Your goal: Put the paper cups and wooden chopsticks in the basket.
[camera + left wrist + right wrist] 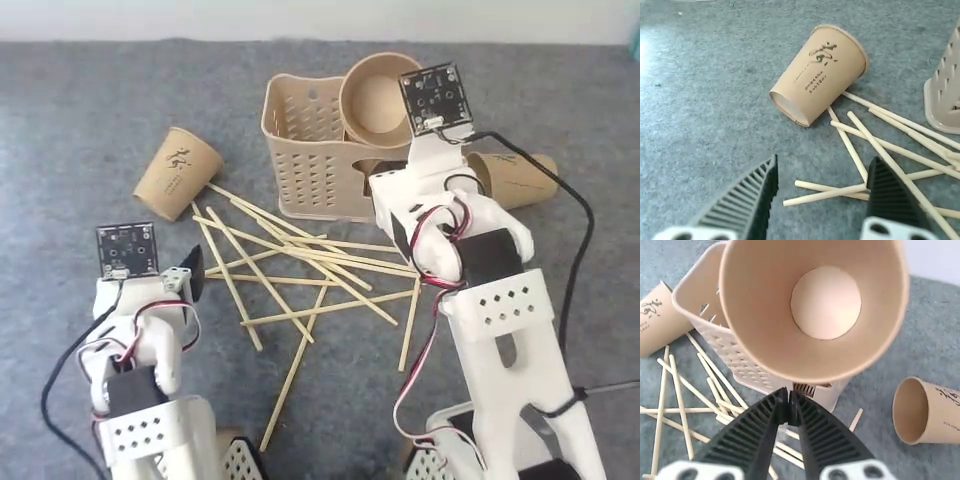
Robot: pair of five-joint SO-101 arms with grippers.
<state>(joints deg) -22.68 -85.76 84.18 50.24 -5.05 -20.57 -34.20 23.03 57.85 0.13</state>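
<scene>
Right gripper [789,392] pinched a cup [825,300] by its rim over the basket [700,320]; my left gripper [822,172] gaped wide. Second cup [820,75], third cup [925,410] and chopsticks [300,252] lay on the table [80,120], undone.

Overhead camera, close wrist cameras, chopsticks [300,250] shared

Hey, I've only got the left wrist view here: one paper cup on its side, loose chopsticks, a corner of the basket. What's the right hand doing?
Observer: The right hand is shut on the rim of a second paper cup, held over the basket.
Operator: Any more cups lying around?
Observer: One more, a third cup, lying on its side beside the basket, on the robot's right.
Operator: How far do the chopsticks spread?
Observer: The chopsticks lie scattered in front of the basket, reaching over to the robot's right as well.
</scene>
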